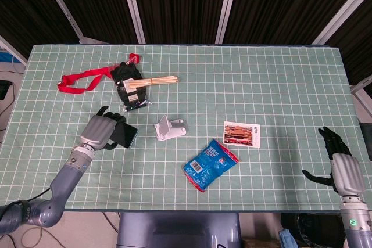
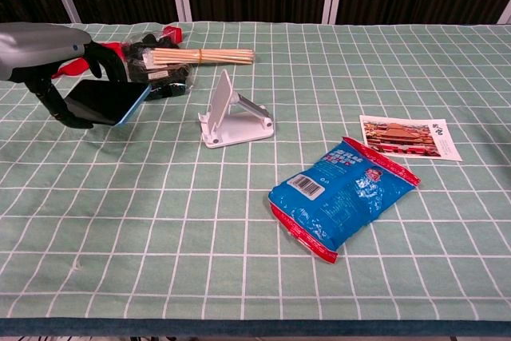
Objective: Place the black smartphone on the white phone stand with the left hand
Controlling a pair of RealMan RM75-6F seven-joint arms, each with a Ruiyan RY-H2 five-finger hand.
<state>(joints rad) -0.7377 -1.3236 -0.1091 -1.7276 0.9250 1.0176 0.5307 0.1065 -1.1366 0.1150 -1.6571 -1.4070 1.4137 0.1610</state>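
Note:
My left hand grips the black smartphone by its left end and holds it off the cloth, screen up and tilted. The phone has a light blue edge. The white phone stand sits empty on the table, a short way to the right of the phone. My right hand hovers open at the table's right front edge, far from both; only the head view shows it.
A blue snack bag lies right of the stand, with a postcard beyond it. Behind the phone lie a black packet, a bundle of chopsticks and a red lanyard.

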